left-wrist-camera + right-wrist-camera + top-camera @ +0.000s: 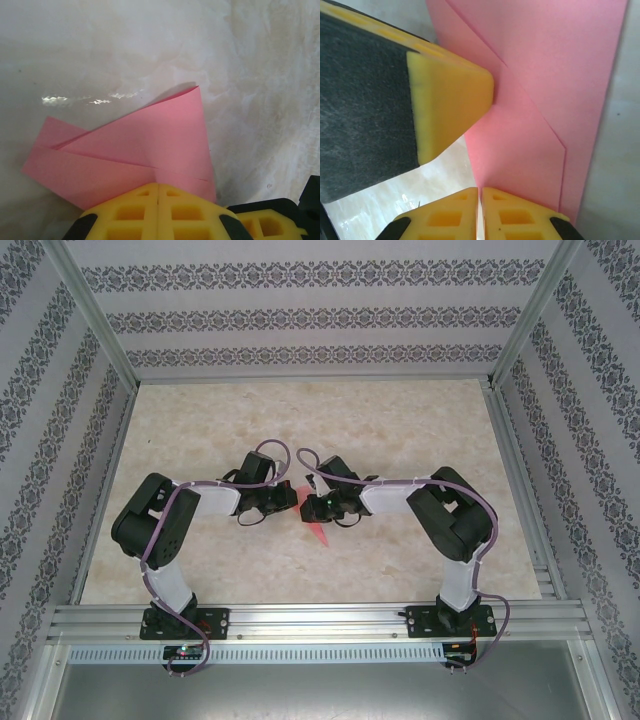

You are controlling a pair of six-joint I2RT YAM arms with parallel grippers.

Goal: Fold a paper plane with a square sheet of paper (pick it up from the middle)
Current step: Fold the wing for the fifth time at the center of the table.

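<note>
Pink paper (135, 145), part-folded, lies flat on the worktop (200, 440). At its near edge the left gripper (158, 192) is clenched. The right gripper (480, 197) is slightly open at another edge. Keep one edge pinned and press along the crease (535, 114) without dragging the paper.

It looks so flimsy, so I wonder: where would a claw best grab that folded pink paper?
Probably on the folded pink paper at its layered edge, where overlapped folds stiffen it, coming in edge-on from the side; the single flap curls upward and would likely bend.
</note>
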